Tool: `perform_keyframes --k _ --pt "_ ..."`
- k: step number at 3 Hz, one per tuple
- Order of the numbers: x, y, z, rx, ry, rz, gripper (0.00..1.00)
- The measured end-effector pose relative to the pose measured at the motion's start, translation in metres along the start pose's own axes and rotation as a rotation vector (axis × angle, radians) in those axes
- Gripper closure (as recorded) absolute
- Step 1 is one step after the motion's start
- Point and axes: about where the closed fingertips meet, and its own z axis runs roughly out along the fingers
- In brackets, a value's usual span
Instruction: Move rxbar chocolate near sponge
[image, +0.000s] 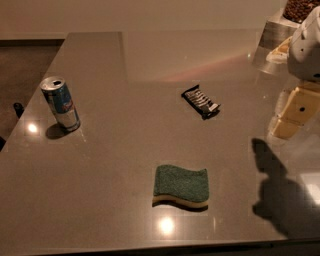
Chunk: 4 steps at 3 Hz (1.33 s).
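Broad glossy grey tabletop (125, 165) filling nearly the whole view. At the right edge, pale claw (295, 112) above the surface, apart from everything, nothing seen in its grasp; cannot tell how far open. Far left, upright blue-and-silver can (61, 104). Near the front edge, sponge (181, 186), green side up, yellow foam beneath. Farther back and well apart from the sponge, rxbar chocolate (201, 101), flat, lying askew.
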Motion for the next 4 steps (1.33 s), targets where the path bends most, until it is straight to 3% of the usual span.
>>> perform_keyframes --k 2,3,4 --pt "-0.003 -0.009 0.002 0.005 -0.023 0.028 0.00" --pt "-0.011 -0.024 0.008 0.004 -0.053 0.076 0.00" --pt "-0.020 -0.049 0.021 -0.018 -0.109 0.166 0.00"
